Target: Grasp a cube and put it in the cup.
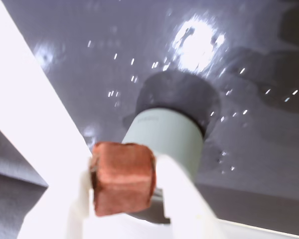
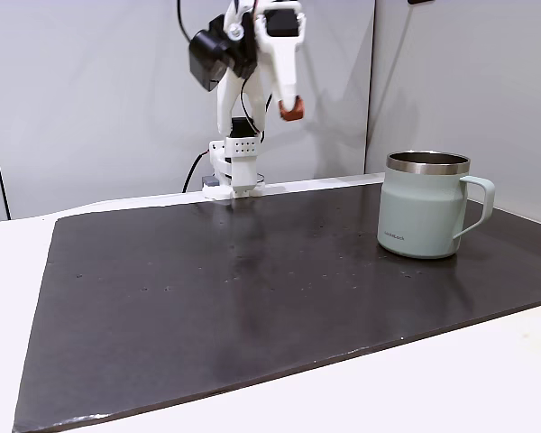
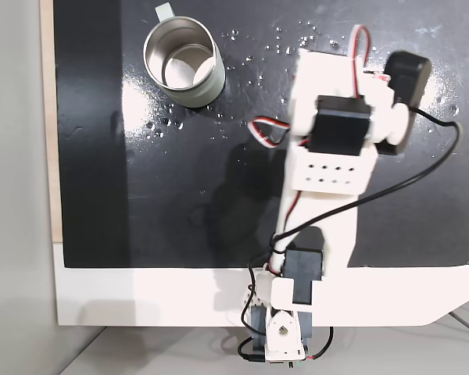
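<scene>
Clamped between the white jaws, the cube (image 1: 122, 177) fills the bottom of the wrist view, with the cup (image 1: 164, 142) just beyond it and lower down. From the side, a fixed view shows the gripper (image 2: 291, 109) raised high above the dark mat (image 2: 207, 298), near the arm's base, with the cube (image 2: 291, 110) at its tip. The cup (image 2: 428, 206) stands well apart, on the right side of that view, handle turned outward.

The step in hand appears to be the carry. To do it well, I would keep the jaws firmly closed and hold this height while swinging toward the cup, then centre the cube over the steel rim before lowering or letting go. From above, the cup's mouth (image 3: 183, 53) looks wide against so small a block, so aim should be forgiving; dropping from too high risks a bounce out.

Room is generous: the mat between arm and cup is bare. The cup sits near one corner of the mat, but not close to the worktop (image 3: 141, 297) edge, so a knock against its wall should not push it off.
</scene>
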Action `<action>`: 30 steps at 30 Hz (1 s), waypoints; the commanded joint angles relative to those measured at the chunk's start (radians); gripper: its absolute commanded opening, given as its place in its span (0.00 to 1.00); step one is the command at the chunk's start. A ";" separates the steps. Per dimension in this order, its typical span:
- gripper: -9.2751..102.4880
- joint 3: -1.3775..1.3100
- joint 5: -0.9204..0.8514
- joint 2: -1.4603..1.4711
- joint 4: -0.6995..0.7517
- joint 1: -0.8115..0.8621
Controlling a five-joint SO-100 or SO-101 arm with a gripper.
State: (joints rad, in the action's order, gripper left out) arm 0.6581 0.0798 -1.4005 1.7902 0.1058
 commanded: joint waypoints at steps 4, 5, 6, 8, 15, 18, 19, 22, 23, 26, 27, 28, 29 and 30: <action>0.10 -0.186 0.054 0.067 0.003 -0.140; 0.10 -0.210 0.060 0.086 0.005 -0.160; 0.10 -0.235 0.067 0.104 0.005 -0.178; 0.10 -0.282 0.078 0.141 0.005 -0.218; 0.10 -0.390 0.081 0.241 -0.012 -0.350; 0.10 -0.420 0.083 0.284 -0.025 -0.371; 0.10 -0.428 0.083 0.301 -0.026 -0.373; 0.10 -0.446 0.083 0.344 -0.028 -0.374; 0.10 -0.451 0.083 0.356 -0.028 -0.374; 0.10 -0.462 0.081 0.379 -0.028 -0.373; 0.10 -0.468 0.081 0.385 -0.028 -0.373; 0.10 -0.479 0.081 0.391 -0.028 -0.373; 0.10 -0.489 0.080 0.399 -0.028 -0.373; 0.10 -0.503 0.078 0.405 -0.028 -0.374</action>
State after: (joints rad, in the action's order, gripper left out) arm 0.2286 0.1549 -0.9863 1.7886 -0.2638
